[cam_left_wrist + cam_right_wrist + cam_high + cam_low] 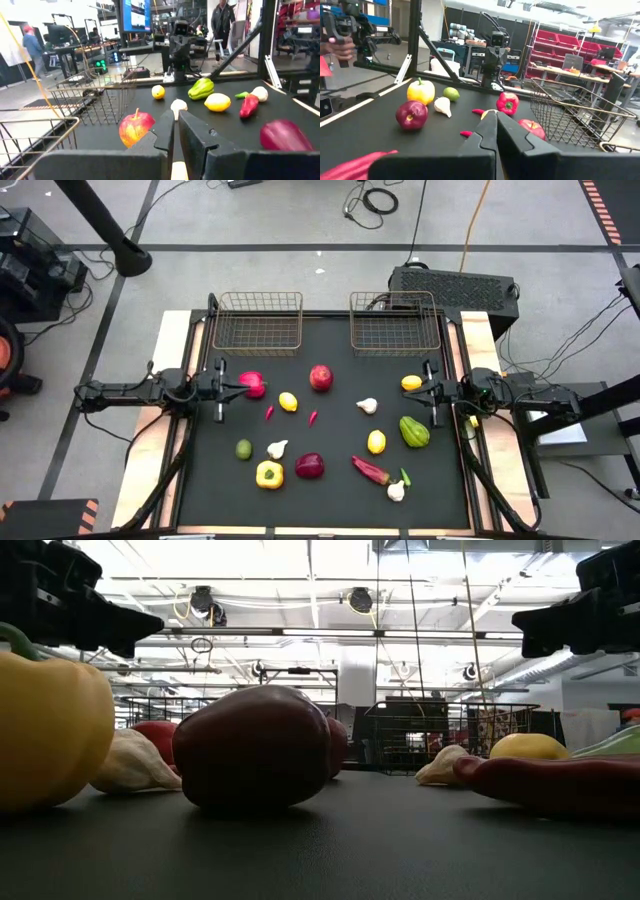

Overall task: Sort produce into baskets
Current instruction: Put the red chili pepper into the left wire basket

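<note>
1. Left tool point(221, 391): fingers together, nothing between them, hanging above the left edge of the black tabletop point(330, 490). Its own camera shows the two dark fingers point(165, 135) closed against each other.
2. Right tool point(432, 392): fingers pressed together, empty, above the right edge of the tabletop, facing the left tool across the mat.
3. Two bronze wire-mesh rectangular baskets stand side by side at the far edge: left basket point(258, 322) beyond and inward of the left tool, right basket point(394, 323) beyond and inward of the right tool. Both look empty from above.
4. All produce lies loose on the tabletop, none in a basket.
5. Near the left tool: pink-red toy pepper point(252, 384) just beside its fingertips; small yellow lemon point(288, 402) and red apple point(321, 377) farther inward; two small red chillies point(269, 412) between.
6. Near the right tool: yellow lemon point(411, 383) just beside its tips; white garlic bulb point(368, 406) inward; green ribbed pepper point(414, 431) and another lemon point(376, 442) toward the near side.
7. Near edge row: green lime point(244, 449), white garlic point(277, 448), yellow bell pepper point(269, 474), dark purple onion point(310, 466), long red pepper point(370, 470), white garlic point(396, 491).
</note>
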Robot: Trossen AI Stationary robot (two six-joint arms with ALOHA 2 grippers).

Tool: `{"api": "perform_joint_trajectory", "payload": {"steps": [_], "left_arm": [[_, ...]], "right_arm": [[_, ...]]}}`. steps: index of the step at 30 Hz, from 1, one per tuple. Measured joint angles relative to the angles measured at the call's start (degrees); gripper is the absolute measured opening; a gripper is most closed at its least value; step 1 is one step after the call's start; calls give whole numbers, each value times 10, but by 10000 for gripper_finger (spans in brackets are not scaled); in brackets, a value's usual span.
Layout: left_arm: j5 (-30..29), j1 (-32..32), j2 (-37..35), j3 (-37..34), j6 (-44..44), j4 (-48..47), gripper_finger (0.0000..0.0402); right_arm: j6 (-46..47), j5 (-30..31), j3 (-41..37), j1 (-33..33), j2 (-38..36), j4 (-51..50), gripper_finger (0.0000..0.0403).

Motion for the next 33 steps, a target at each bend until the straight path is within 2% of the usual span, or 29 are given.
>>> {"api": "perform_joint_trajectory", "payload": {"steps": [3,5,10,13,21,26,29,33], "left_arm": [[-35,0,0,2,-26,66,34],[-70,0,0,22,-31,71,32],[-75,0,27,136,-25,51,11],[-75,0,79,241,1,-9,4],[-77,0,278,584,3,-201,8],[-77,0,393,750,1,-292,9],[-79,0,443,799,-1,-325,9],[-105,0,485,799,-18,-341,9]], "right_arm": [[15,0,0,0,0,-1,0],[25,0,0,0,0,-7,0],[54,4,0,0,9,-11,0],[82,13,0,0,17,-13,0],[137,103,0,0,43,-17,0],[149,108,0,0,54,-17,0],[167,108,0,0,60,-17,0],[199,107,0,0,64,-17,0]]}}
